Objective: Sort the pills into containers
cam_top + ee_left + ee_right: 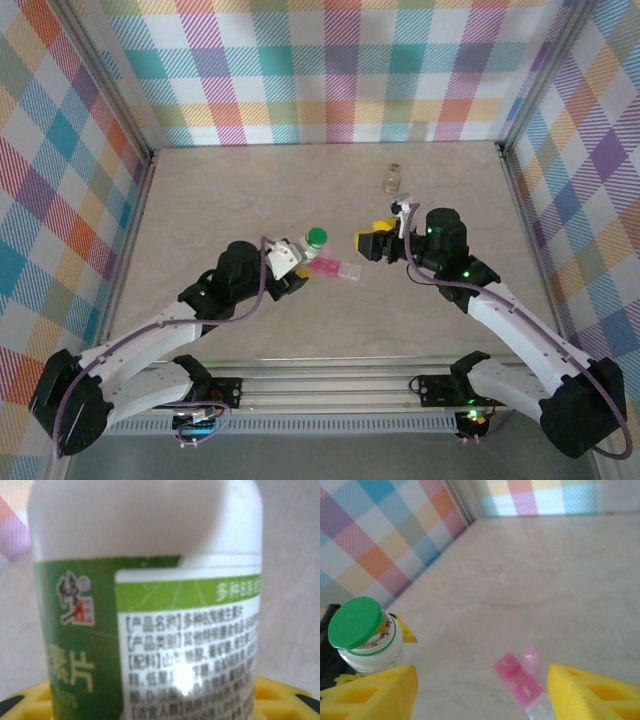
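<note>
My left gripper [300, 256] is shut on the small white bottle with a green cap [314, 238], holding it upright above the table. In the left wrist view its green and white label [150, 630] is very close, with yellow fingers [30, 702] on either side at the bottom. The pink pill box [336, 268] lies flat just right of the bottle, one lid flipped up [531, 659]. My right gripper [368, 236] stands open above the box's right end [520, 682], nothing between its yellow fingers [375, 695]. A tiny amber bottle [393, 178] stands further back. The pills are out of view.
Checked walls [330, 70] close the table in on the left, back and right. The beige tabletop [250, 190] lies bare behind and left of the bottle. The arms' bases sit on the rail [330, 385] at the near edge.
</note>
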Tool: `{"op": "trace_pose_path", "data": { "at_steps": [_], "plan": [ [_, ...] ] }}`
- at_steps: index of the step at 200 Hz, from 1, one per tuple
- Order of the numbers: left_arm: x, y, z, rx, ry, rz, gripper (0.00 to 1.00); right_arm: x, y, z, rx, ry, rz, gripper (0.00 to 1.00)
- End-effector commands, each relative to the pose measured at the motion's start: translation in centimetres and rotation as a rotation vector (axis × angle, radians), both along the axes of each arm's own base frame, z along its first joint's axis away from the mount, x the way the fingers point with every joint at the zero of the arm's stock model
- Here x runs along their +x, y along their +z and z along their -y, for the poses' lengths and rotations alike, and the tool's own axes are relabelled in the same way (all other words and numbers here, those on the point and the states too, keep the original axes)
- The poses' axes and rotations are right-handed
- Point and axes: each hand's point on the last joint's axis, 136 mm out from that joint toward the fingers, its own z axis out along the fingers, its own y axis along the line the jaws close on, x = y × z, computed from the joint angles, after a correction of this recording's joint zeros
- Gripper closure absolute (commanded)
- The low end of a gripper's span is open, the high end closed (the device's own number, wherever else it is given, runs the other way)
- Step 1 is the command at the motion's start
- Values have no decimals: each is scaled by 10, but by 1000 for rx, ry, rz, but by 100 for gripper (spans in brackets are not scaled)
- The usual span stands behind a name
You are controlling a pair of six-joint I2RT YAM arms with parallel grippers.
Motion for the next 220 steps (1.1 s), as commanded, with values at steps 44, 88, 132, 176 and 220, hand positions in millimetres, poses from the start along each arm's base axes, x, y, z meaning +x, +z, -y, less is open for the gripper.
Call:
{"op": "trace_pose_path", "data": {
  "at_steps": [44,88,132,176,220],
  "plan": [
    [5,116,-3,-338,23,361,100,-46,93,-64,139,294,176,31],
    [-1,116,11,-378,-62,325,100,-40,99,-105,104,327,183,31],
    [-9,123,12,-409,-91,318,100,-35,93,-126,67,342,173,32],
    [-13,126,14,-401,-116,313,100,-32,86,-132,83,341,109,35],
    [-11,132,14,-411,-113,329,96,-30,72,-141,101,342,16,47]
  ]
}}
